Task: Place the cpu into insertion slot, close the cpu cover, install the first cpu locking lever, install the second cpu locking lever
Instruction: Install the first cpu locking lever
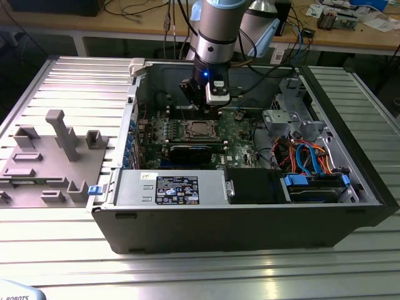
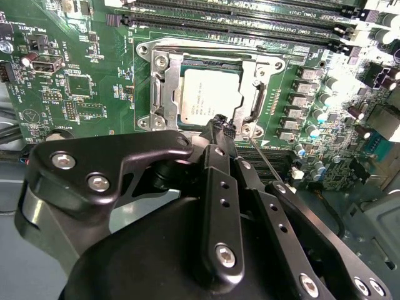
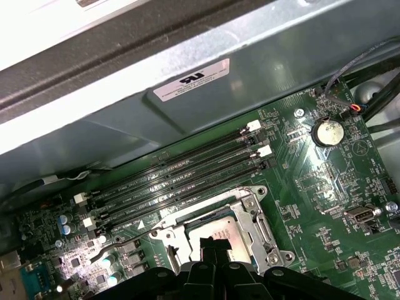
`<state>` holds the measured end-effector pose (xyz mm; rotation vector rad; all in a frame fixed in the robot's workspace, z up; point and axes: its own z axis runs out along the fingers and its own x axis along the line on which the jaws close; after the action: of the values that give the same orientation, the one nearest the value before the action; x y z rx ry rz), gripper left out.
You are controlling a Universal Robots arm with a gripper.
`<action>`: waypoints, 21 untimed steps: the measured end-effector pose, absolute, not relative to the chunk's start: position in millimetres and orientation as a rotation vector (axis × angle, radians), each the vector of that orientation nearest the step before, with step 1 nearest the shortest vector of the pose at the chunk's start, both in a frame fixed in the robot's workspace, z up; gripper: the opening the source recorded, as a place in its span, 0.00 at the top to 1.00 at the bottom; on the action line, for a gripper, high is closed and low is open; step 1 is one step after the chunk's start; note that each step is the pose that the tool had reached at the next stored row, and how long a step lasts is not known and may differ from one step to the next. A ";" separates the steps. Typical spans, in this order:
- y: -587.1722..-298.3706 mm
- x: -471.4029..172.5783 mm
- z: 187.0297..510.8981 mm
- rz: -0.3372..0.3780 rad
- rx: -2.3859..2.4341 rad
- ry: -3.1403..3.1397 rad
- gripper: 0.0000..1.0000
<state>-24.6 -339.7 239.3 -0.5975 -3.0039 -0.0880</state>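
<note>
Your cpu (image 2: 209, 94) sits flat in the slot (image 2: 275, 64) with the cover (image 2: 164, 87) lying over its edges. Your jaws hang at the slot's corner with their tips drawn together, just beside a thin wire lever (image 2: 265, 161); they pinch nothing. Reckon that lever to be stiff, springy and slippery steel, best taken near its free end, well off the fragile chip and board (image 2: 94, 81).
</note>
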 end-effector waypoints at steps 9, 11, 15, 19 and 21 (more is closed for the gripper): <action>-339.7 -24.6 239.3 -0.088 -0.591 -3.005 0.89; -339.7 -24.6 239.3 -0.088 -0.591 -3.005 0.89; -339.7 -24.6 239.3 -0.088 -0.589 -3.005 0.89; -339.7 -24.6 239.2 -0.087 -0.578 -3.007 0.89; -339.7 -24.6 239.3 -0.087 -0.571 -3.009 0.89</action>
<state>-24.6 -339.7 239.3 -0.5714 -3.0085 -0.0870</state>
